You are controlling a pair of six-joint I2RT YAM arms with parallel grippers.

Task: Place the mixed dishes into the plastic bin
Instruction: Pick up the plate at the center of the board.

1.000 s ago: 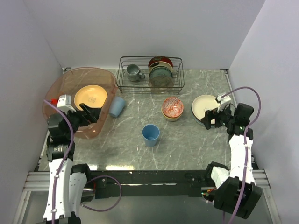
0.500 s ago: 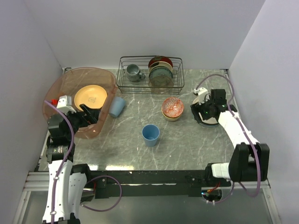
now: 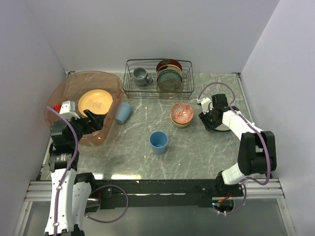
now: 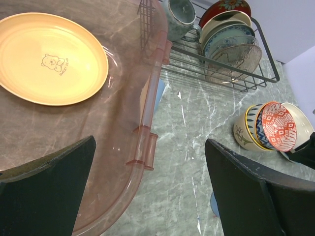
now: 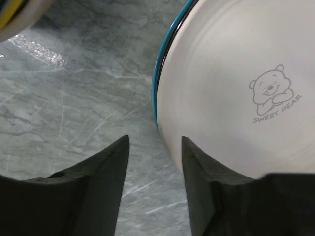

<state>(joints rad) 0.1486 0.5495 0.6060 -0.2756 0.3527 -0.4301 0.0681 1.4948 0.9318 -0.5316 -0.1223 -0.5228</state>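
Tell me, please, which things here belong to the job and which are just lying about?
Job: plastic bin, orange-yellow plate, light-blue cup beside the bin, upright light-blue cup, red-patterned bowl, cream bear plate.
Lying about: black wire rack, grey mug, racked plates.

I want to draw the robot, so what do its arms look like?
The left arm and right arm are white tubes with chunky black joints. A thin purple cable loops along each one. Their jaws are black, wide and flat.
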